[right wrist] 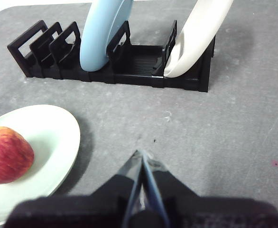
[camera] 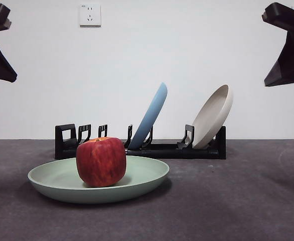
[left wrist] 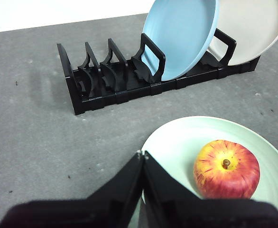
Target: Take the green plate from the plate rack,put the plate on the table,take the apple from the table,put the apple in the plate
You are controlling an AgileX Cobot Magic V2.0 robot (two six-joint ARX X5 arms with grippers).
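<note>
The green plate (camera: 137,178) lies flat on the dark grey table (camera: 247,201), in front of the plate rack (camera: 162,149). The red apple (camera: 101,161) sits upright in the plate, at about its middle. The apple (left wrist: 227,168) and plate (left wrist: 177,145) also show in the left wrist view, and the apple (right wrist: 6,154) and plate (right wrist: 53,137) in the right wrist view. My left gripper (left wrist: 143,155) is shut and empty, raised over bare table to the left of the plate. My right gripper (right wrist: 139,154) is shut and empty, raised over bare table to the right of the plate.
A light blue plate (camera: 149,116) and a beige plate (camera: 213,115) lean in the rack's middle and right slots. The rack's left slots (camera: 79,134) hold nothing. Both arms show only as dark tips at the front view's top corners. A wall socket (camera: 90,14) sits behind.
</note>
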